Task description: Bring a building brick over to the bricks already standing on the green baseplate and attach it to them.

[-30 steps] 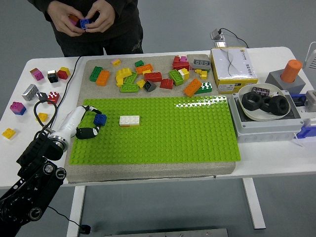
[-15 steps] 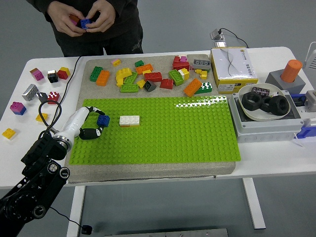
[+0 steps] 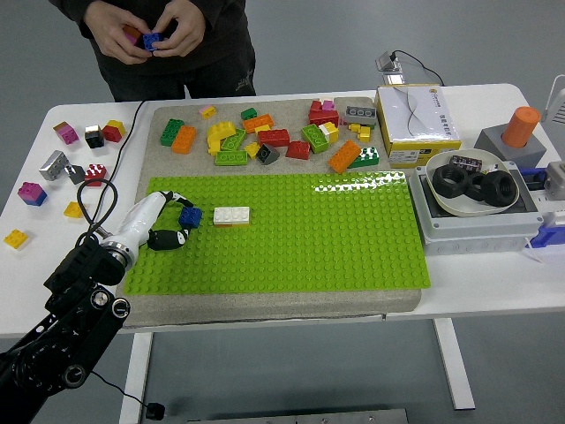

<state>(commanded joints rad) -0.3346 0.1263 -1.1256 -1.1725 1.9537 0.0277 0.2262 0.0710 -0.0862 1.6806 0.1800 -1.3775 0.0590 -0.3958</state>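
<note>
now the left hand (image 3: 168, 228), at the left of the frame, grasps a blue brick (image 3: 190, 216) over the left end of the green baseplate (image 3: 291, 247). just right of it, apart, a white brick (image 3: 231, 215) stands on the plate. at the top, a person's hands (image 3: 150, 35) hold small bricks. loose bricks (image 3: 274, 137) lie above the plate.

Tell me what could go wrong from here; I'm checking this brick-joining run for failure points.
The left hand holds the blue brick only at its fingertips, so it may twist or drop. The white brick on the green baseplate is a small target: an offset approach could miss the studs or knock it. The cable looped by the wrist may snag.
</note>
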